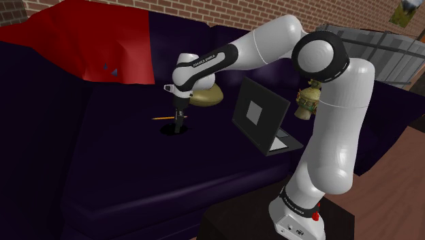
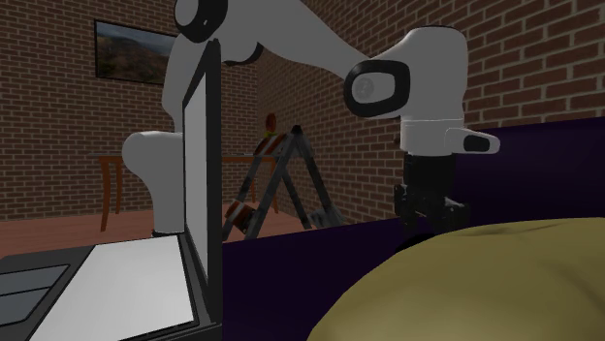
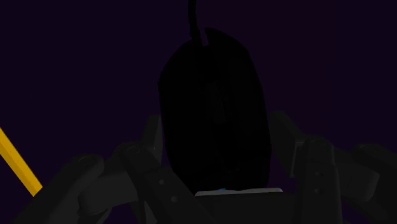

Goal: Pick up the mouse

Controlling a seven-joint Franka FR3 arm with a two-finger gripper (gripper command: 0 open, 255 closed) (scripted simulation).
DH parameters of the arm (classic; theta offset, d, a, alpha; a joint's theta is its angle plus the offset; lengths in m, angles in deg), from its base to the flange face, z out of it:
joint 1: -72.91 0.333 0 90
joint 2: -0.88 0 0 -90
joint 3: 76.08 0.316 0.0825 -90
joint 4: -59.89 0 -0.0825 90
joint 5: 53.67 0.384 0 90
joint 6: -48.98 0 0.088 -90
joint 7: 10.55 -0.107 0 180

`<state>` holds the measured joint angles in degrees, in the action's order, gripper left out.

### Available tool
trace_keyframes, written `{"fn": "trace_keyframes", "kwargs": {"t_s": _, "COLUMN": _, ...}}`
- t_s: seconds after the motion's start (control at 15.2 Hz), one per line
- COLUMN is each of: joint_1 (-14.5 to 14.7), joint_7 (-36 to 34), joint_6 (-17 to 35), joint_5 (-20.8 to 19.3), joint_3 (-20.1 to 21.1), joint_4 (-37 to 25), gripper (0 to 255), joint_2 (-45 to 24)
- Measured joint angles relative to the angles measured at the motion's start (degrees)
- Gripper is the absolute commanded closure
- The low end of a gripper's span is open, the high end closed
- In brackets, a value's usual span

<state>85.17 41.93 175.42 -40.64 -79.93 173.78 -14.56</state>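
Watching the feeds remotely. The white arm is reaching down over the dark purple couch seat (image 1: 122, 170), and the all-black two-finger end effector (image 1: 179, 122) is pointing straight down at it.

- The task's thing, a black, rounded, oval mouse (image 3: 213, 83), is lying flat on the seat directly under the end effector (image 3: 216, 124). In the shoulder view it is showing as a dark patch (image 1: 171, 129) left of the open black laptop (image 1: 261, 114) and nearer than the olive-tan cushion (image 1: 206, 97).
- The fingers are standing apart, one on each long side of the mouse, so I am reading the end effector as open. I am not seeing either pad pressing the shell, and the wrist view is dim there.
- A thin black cord (image 3: 193, 16) is running off the mouse's far end.
- A yellow pencil (image 3: 19, 162) is lying just beside the mouse, outside the fingers.

Risks I am weighing:
- The shell is smooth and domed, so if the pads are closing too high on the curve, the mouse is likely squirting out downward.
- The seat is probably soft, so pushing lower may be sinking the mouse and tilting it.
- The cord may be dragging during the lift and twisting the mouse in the grip.
- The pencil is sitting close enough that a sideways correction could be knocking it.
- Black on near-black is making my alignment check weak.
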Motion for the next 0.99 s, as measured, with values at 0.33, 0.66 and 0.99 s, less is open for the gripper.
{"fn": "trace_keyframes", "kwargs": {"t_s": 0.33, "joint_1": 0.0, "joint_7": 0.1, "joint_6": 0.1, "joint_5": 0.0, "joint_3": 0.0, "joint_4": 0.0, "gripper": 255, "joint_2": 0.0}}
{"fn": "trace_keyframes", "kwargs": {"t_s": 0.66, "joint_1": 0.0, "joint_7": 0.0, "joint_6": -0.2, "joint_5": 0.0, "joint_3": 0.0, "joint_4": 0.0, "gripper": 255, "joint_2": 0.2}}
{"fn": "trace_keyframes", "kwargs": {"t_s": 0.99, "joint_1": 0.0, "joint_7": -0.7, "joint_6": -3.1, "joint_5": -0.6, "joint_3": -0.2, "joint_4": -1.2, "gripper": 255, "joint_2": 1.9}}
